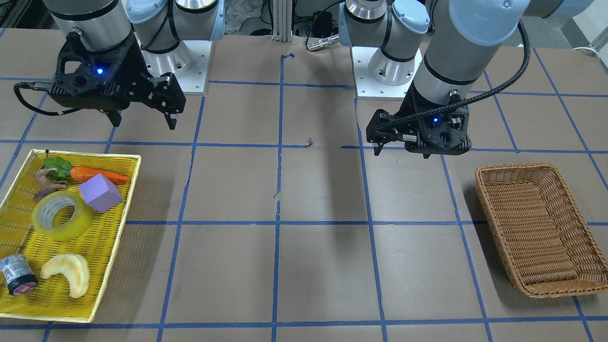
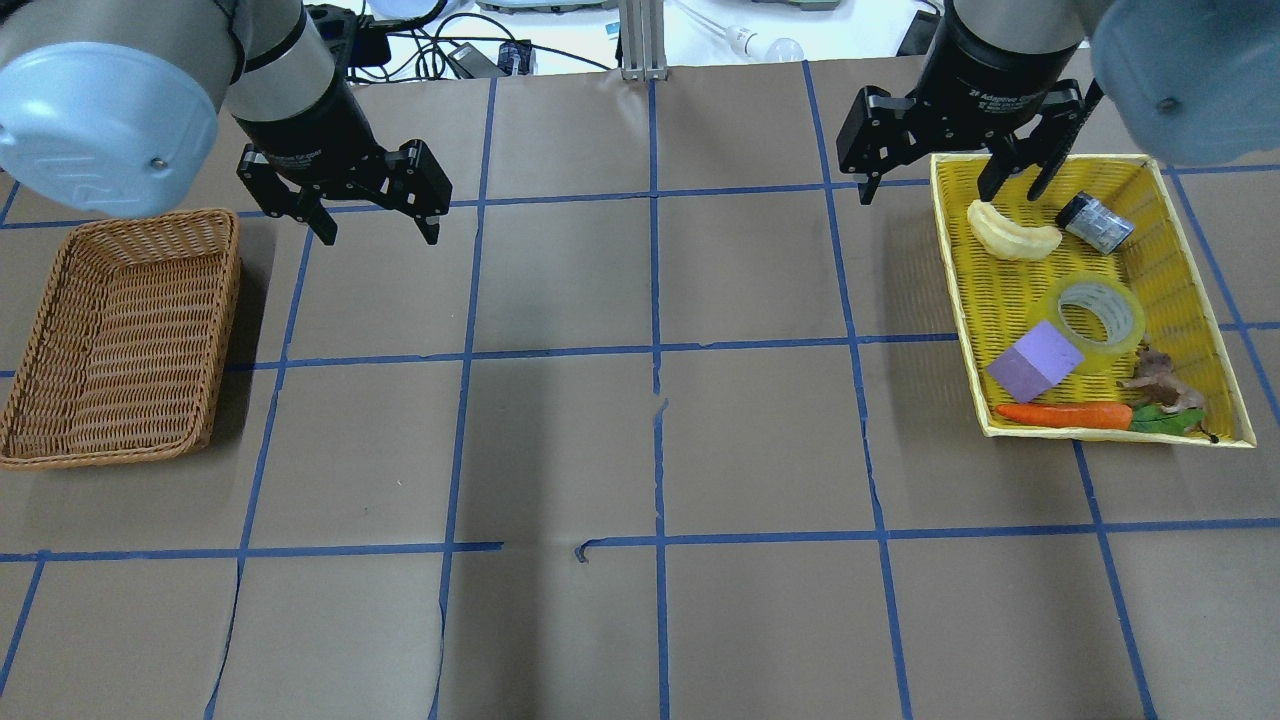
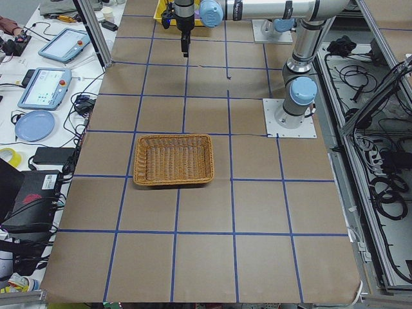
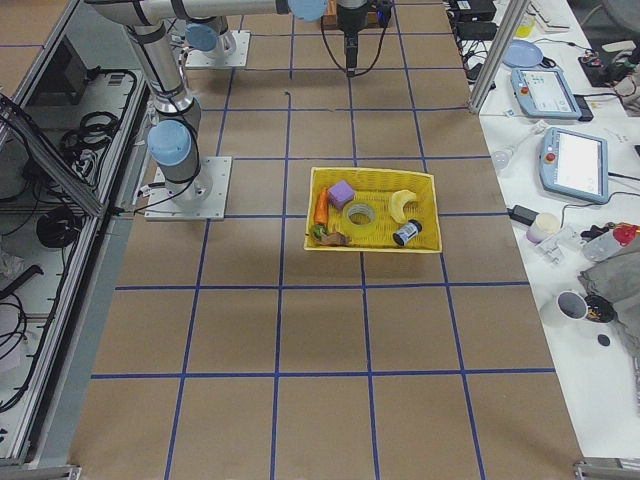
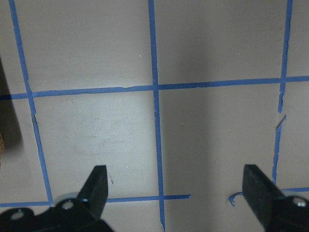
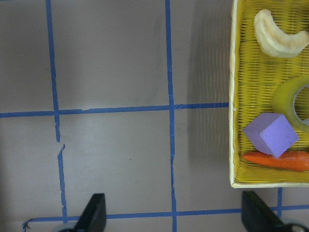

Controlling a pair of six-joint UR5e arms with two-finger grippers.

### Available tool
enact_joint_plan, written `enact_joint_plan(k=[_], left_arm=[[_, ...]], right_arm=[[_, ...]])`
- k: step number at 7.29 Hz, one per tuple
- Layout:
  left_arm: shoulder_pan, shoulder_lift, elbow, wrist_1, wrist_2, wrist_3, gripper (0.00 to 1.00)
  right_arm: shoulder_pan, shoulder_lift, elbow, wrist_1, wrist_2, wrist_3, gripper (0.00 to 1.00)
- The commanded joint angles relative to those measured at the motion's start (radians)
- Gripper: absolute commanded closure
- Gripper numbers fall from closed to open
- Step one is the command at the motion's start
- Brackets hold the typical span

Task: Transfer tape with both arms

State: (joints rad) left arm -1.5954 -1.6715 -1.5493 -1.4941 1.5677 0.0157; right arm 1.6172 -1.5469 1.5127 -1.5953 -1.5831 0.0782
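The tape [image 1: 61,215] is a translucent yellow roll lying flat in the yellow tray [image 1: 118,209], between a purple cube and a pale crescent pastry. It also shows in the overhead view [image 2: 1097,312] and at the right edge of the right wrist view [image 6: 292,104]. My right gripper [image 2: 950,185] is open and empty, raised over bare table beside the tray, well apart from the tape. My left gripper [image 2: 378,230] is open and empty, hovering above bare table beside the wicker basket [image 2: 60,290]. Both wrist views show the jaws spread wide.
The tray also holds a purple cube [image 1: 99,192], a carrot [image 1: 97,175], a crescent pastry [image 1: 66,273], a grey-black cylinder with red rim [image 1: 16,274] and a brown figure [image 1: 45,183]. The brown wicker basket [image 1: 484,190] holds nothing. Blue tape lines grid the brown table.
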Motion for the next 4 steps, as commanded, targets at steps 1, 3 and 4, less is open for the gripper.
enact_joint_plan(k=[1, 3, 4], left_arm=[[0.000, 0.001, 0.000, 0.000, 0.000, 0.001, 0.00], [0.000, -0.001, 0.000, 0.000, -0.001, 0.000, 0.00], [0.000, -0.001, 0.000, 0.000, -0.001, 0.001, 0.00]], right_arm=[[0.001, 0.002, -0.002, 0.000, 0.018, -0.002, 0.00], [0.001, 0.002, -0.002, 0.000, 0.018, 0.000, 0.00], [-0.002, 0.004, -0.003, 0.009, 0.018, -0.003, 0.00]])
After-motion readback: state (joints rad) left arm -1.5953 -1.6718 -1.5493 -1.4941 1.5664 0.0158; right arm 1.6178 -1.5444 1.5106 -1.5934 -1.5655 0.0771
